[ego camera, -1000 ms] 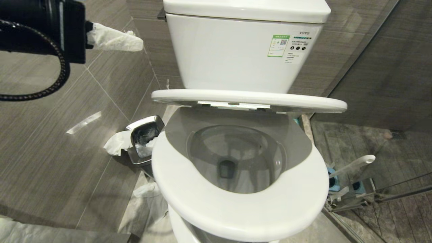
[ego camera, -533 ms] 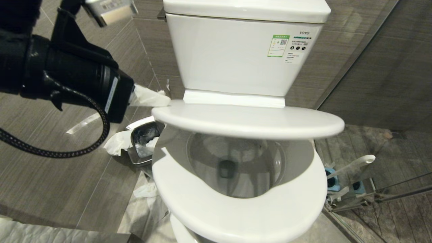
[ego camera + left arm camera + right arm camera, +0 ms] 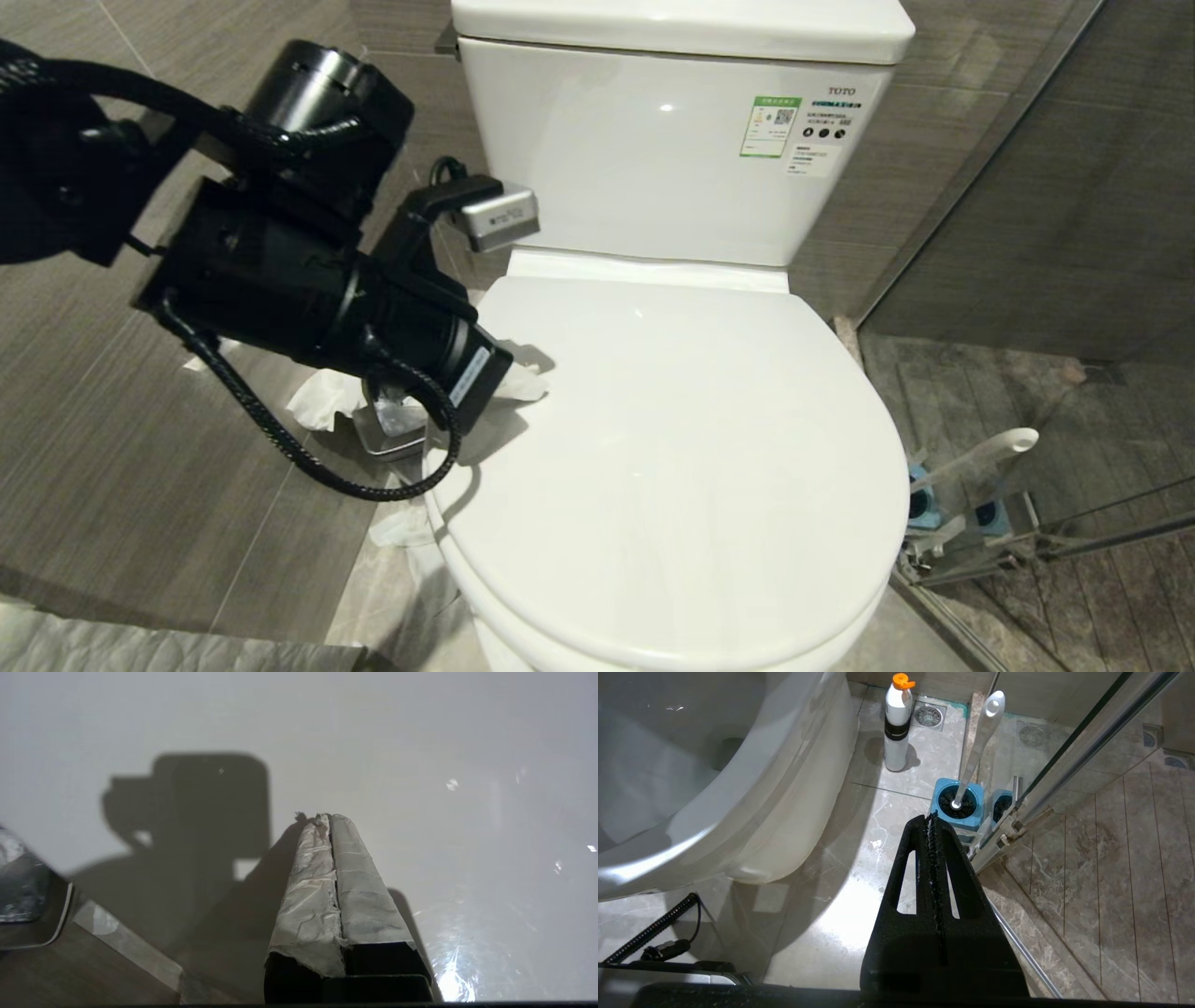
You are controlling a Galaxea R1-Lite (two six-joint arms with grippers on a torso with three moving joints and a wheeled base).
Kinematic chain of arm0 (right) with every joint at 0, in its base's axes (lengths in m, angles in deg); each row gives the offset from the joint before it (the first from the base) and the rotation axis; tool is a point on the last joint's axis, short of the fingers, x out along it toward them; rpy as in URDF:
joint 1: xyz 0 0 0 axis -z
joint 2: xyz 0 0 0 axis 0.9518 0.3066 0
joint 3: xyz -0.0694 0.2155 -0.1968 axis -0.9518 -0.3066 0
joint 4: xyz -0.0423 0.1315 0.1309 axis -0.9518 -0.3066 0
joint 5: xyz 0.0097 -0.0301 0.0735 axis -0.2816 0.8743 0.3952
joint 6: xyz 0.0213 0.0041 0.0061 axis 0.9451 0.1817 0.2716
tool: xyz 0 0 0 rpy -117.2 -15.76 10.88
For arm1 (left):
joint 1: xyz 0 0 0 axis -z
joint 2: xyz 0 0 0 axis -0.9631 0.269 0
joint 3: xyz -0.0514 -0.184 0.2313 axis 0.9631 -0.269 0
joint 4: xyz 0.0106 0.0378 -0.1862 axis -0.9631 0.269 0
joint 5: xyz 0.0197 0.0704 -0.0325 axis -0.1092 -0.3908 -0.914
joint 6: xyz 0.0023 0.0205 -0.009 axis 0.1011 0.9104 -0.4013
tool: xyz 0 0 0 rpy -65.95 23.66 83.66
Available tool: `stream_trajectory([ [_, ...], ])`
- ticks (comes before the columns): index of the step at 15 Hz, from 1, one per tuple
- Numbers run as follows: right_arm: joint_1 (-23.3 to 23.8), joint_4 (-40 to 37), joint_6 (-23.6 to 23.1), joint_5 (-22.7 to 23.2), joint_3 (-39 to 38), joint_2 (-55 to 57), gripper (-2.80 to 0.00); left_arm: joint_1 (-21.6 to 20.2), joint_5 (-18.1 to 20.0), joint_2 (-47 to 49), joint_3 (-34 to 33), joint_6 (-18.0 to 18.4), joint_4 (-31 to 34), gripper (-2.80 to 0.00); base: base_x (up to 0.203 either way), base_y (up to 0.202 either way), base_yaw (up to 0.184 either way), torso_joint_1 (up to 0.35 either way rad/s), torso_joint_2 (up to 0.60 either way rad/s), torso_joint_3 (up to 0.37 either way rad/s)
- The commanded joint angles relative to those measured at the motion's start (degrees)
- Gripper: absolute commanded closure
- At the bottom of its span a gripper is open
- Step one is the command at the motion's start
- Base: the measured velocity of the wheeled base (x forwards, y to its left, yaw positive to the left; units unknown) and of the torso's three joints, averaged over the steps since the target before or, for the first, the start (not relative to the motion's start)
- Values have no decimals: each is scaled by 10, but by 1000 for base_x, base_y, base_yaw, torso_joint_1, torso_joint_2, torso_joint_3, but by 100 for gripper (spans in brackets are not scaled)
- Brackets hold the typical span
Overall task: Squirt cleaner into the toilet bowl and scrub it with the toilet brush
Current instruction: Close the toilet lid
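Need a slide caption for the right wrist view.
Shut right gripper above floor; cleaner and toilet brush stand beside toilet bowl.

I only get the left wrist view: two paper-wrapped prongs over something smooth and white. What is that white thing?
Observer: It is the lid of the toilet bowl, not yet closed. In the head view, the left end effector is shut over the lid's left edge.
Operator: Where is the cleaner?
Observer: The cleaner stands upright on the floor beside the toilet's base. Only the right wrist view shows it.
Operator: And the brush?
Observer: The toilet brush sits in its blue holder by the glass partition. The right end effector hangs near it, shut and empty.
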Motion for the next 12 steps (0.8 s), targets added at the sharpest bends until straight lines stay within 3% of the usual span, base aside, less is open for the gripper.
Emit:
stream_trajectory([
  [1,0,0,-1,0,0,0,0,16,-2,53,-14,-1,6,0,0,0,0,0,0,0],
  [7,0,0,-1,1,0,0,0,30,-45,122,-20,-7,7,0,0,0,0,0,0,0],
  [12,0,0,-1,0,0,0,0,30,-86,200,-25,-34,6,0,0,0,0,0,0,0],
])
